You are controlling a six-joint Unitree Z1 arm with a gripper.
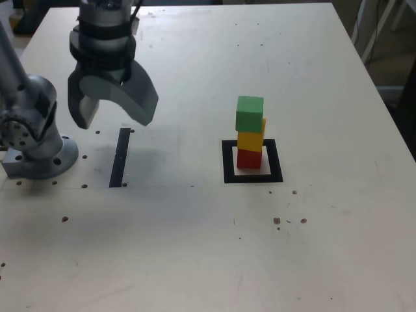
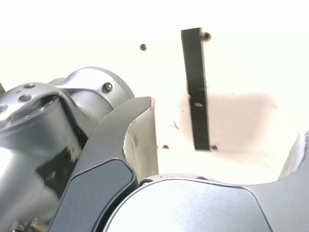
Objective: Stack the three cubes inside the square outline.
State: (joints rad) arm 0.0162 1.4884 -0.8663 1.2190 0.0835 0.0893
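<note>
Three cubes stand stacked inside the black square outline in the exterior view: the red cube at the bottom, the yellow cube on it, and the green cube on top, shifted slightly towards the view's left. My gripper hangs open and empty well to the exterior view's left of the stack, above the table near the arm's base. The wrist view shows only my open fingers and bare table, no cubes.
A narrow dark strip lies on the white table just below my gripper, also visible as the strip in the wrist view. The arm's grey base sits at the exterior view's left edge. Small screw holes dot the tabletop.
</note>
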